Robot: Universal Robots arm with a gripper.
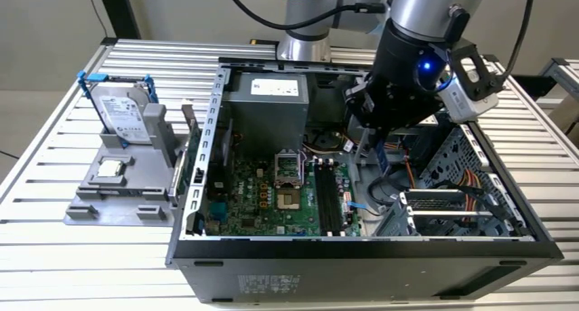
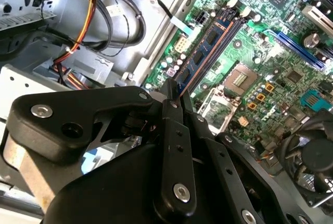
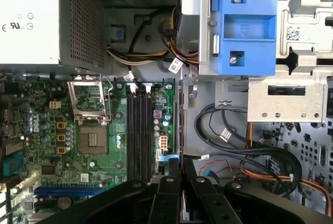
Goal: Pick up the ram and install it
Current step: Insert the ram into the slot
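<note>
My gripper [image 1: 380, 140] hangs inside the open computer case [image 1: 362, 246], shut on the ram [image 1: 383, 162]. The ram is a thin dark blue stick pointing down from the fingers. It sits above the metal floor just to the exterior view's right of the motherboard's long black slots [image 1: 327, 199]. In the second wrist view the ram [image 2: 205, 52] reaches out from the black fingers [image 2: 171, 114] over the green motherboard [image 2: 270, 78]. In the first wrist view the ram shows edge-on [image 3: 180, 130], beside the black slots [image 3: 139, 130].
A grey power supply [image 1: 267, 114] stands at the back of the case. The processor socket [image 1: 287, 182] lies beside the slots. Cables [image 3: 244, 146] and a blue drive bracket [image 3: 244, 26] crowd the side by the ram. Outside, a grey fixture [image 1: 118, 206] holds a hard drive [image 1: 122, 114] and a small chip [image 1: 110, 167].
</note>
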